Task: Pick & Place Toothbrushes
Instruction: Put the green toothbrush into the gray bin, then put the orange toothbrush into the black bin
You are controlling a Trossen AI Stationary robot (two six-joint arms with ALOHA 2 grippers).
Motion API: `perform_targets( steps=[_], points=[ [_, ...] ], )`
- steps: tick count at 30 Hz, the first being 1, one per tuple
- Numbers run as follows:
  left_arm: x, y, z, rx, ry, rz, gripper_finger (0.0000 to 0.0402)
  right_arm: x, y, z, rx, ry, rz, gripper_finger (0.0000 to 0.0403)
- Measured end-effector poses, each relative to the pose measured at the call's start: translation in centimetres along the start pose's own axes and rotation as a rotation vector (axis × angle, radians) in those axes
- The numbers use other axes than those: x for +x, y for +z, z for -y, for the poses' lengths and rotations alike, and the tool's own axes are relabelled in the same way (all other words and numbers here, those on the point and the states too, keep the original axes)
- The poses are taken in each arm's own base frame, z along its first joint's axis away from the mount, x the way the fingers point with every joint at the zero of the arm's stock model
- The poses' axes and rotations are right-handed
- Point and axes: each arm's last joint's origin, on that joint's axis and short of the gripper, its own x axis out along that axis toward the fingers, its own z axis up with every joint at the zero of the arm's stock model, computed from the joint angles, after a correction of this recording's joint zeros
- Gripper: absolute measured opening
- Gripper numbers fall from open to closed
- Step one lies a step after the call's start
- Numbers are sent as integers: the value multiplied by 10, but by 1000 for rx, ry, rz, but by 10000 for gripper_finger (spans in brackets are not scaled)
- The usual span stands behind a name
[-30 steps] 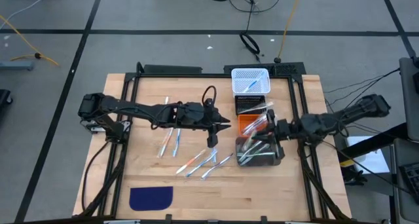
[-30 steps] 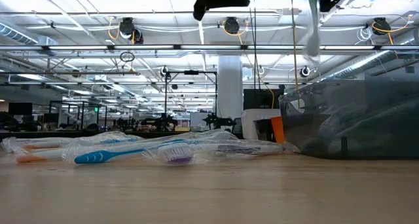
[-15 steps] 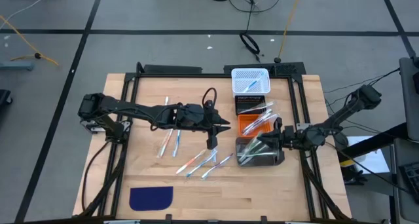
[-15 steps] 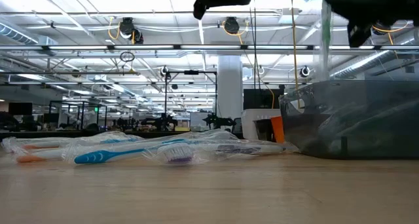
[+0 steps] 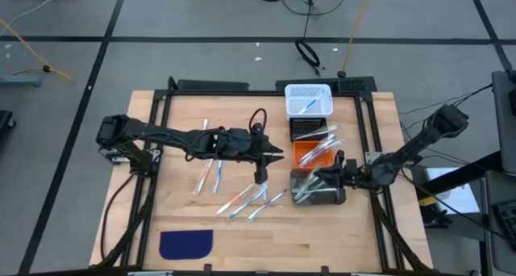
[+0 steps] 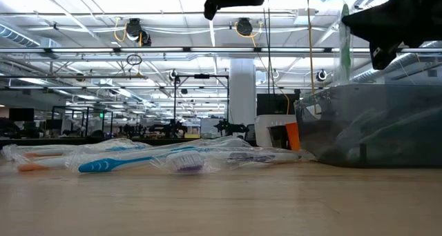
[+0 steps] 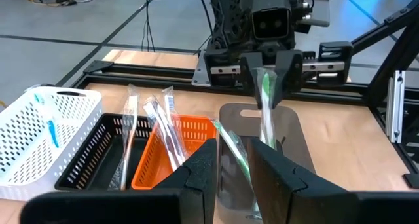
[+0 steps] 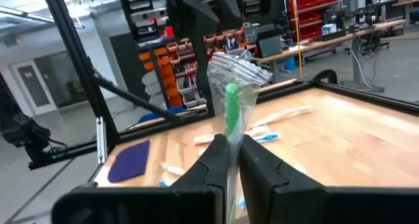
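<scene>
Right gripper clenches a green wrapped toothbrush upright over the grey bin near the worktop's right edge (probably to drop it inside), while the left gripper, part-open, waits above loose toothbrushes.

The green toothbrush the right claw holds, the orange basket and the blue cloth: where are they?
green toothbrush (image 8: 232,116): right wrist view, on its green handle above the claw's fingers.
orange basket (image 7: 147,168): left wrist view, on its near side wall.
blue cloth (image 5: 185,244): high view, on its middle.
</scene>
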Motion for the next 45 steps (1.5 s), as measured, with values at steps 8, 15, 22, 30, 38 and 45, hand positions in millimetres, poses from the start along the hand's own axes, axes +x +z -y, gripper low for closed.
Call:
perform_targets(
  steps=[8,15,22,30,38,45],
  points=[
    [0,0,-1,14,4,-1,88,7,-12,-5,3,5,10,11],
    [0,-1,-1,18,10,-7,88,8,-14,-5,2,11,9,15],
    [0,-1,-1,18,10,-12,88,7,-14,-8,-51,89,-6,103],
    [0,-1,-1,18,10,-13,88,-2,-1,-13,-137,141,41,186],
    [0,-1,-1,17,10,-13,88,-11,-4,-14,-151,100,-14,188],
    [0,-1,-1,15,10,-13,88,-14,7,-13,-200,81,39,174]
  ],
)
